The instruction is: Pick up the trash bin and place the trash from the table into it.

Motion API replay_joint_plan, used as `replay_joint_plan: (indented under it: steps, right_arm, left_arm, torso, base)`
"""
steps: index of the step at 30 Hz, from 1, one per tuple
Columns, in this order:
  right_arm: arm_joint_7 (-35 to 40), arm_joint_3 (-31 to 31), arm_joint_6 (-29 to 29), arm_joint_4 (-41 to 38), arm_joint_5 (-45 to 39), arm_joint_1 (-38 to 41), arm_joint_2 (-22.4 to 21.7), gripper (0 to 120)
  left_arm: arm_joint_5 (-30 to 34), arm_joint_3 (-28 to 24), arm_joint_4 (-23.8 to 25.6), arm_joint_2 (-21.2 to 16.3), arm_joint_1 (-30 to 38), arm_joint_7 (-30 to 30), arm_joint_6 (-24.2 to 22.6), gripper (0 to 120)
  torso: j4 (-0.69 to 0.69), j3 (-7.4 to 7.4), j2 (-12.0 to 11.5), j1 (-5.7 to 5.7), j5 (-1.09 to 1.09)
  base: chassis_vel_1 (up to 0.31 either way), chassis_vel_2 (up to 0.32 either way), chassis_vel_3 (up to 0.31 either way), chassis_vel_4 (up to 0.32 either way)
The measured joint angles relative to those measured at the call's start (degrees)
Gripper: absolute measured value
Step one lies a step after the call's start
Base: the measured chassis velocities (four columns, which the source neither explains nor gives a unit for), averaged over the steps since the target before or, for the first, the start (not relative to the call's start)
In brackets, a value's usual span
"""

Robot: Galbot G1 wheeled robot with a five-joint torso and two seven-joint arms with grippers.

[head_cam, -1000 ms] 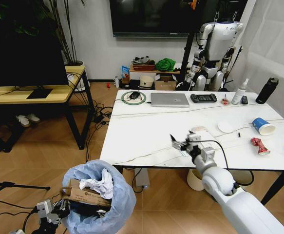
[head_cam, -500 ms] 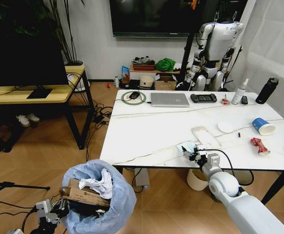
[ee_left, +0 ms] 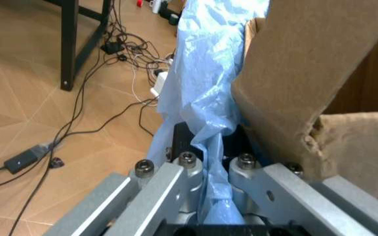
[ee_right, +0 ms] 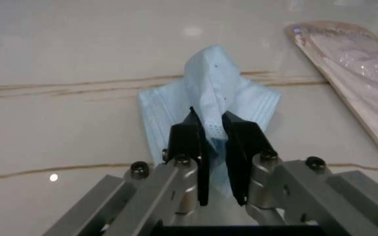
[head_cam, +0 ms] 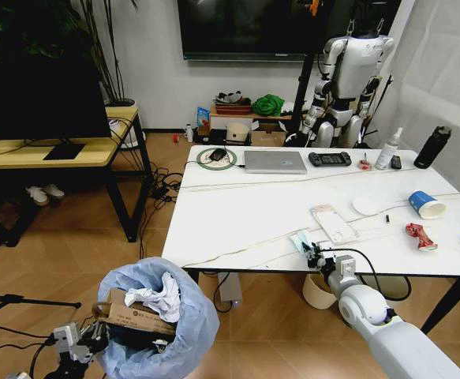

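The trash bin [head_cam: 184, 332], lined with a puffy light-blue bag, hangs low at the left with my left gripper [head_cam: 87, 341] shut on its rim; the left wrist view has the fingers [ee_left: 175, 172] clamping the blue bag [ee_left: 205, 98]. A torn cardboard box [head_cam: 133, 318] and crumpled white paper [head_cam: 163, 298] lie inside. At the table's [head_cam: 237, 205] front edge my right gripper [head_cam: 313, 253] is shut on a light-blue face mask [ee_right: 208, 88]. More trash lies on the table: a clear plastic pack [head_cam: 334, 223], a blue cup [head_cam: 426, 204], a crushed red can [head_cam: 420, 235].
A silver laptop [head_cam: 274, 161], a game controller [head_cam: 329, 159], a spray bottle [head_cam: 388, 148] and a black bottle [head_cam: 432, 147] stand along the table's far side. A wooden desk [head_cam: 56, 150] is at the left, cables run over the floor, and a cream bucket [head_cam: 316, 294] sits under the table.
My right gripper has come down from above the table to the blue mask at the front edge and closed on it. The left gripper and bin have shifted slightly.
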State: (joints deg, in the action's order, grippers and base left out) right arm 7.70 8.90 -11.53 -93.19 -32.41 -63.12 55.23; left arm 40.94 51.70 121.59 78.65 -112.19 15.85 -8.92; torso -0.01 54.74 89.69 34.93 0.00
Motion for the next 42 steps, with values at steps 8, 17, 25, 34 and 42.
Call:
replay_joint_plan:
  steps: [8, 17, 25, 34, 42]
  right_arm:
    - [-1.4, -1.4, 2.9, -6.3, -2.6, -0.8, -0.5, 0]
    - [-6.4, -11.1, 8.7, -22.0, -11.7, 1.5, -3.4, 0]
    - [-13.6, -30.3, 15.5, -26.2, -11.5, 8.7, -6.3, 0]
    - [-13.8, -39.6, 15.4, -19.2, -6.9, 11.9, -1.8, 0]
    - [-13.5, -40.1, 15.2, -18.4, -6.2, 12.7, -1.3, 4]
  left_arm:
    - [0.0, 0.0, 0.4, 0.3, 0.0, 0.0, 0.0, 0]
    - [-1.2, -0.5, 0.7, 0.6, 0.0, -0.3, -0.1, 0]
    - [-2.9, -2.3, 1.7, 1.0, 0.0, -2.3, -1.0, 0]
    - [-4.8, -3.5, 2.8, 0.2, -0.5, -5.5, -2.1, 0]
    - [-5.6, -4.4, 2.8, 0.2, -0.5, -6.2, -2.3, 0]
  torso:
    - [0.0, 0.0, 0.0, 0.0, 0.0]
    - [0.0, 0.01, 0.0, 0.0, -0.01]
    - [0.0, 0.0, 0.0, 0.0, -0.01]
    - [0.01, 0.01, 0.0, 0.0, -0.01]
    - [0.01, 0.01, 0.0, 0.0, -0.01]
  base:
    - [0.0, 0.0, 0.0, 0.0]
    - [0.0, 0.0, 0.0, 0.0]
    - [0.0, 0.0, 0.0, 0.0]
    - [0.0, 0.0, 0.0, 0.0]
    - [0.0, 0.0, 0.0, 0.0]
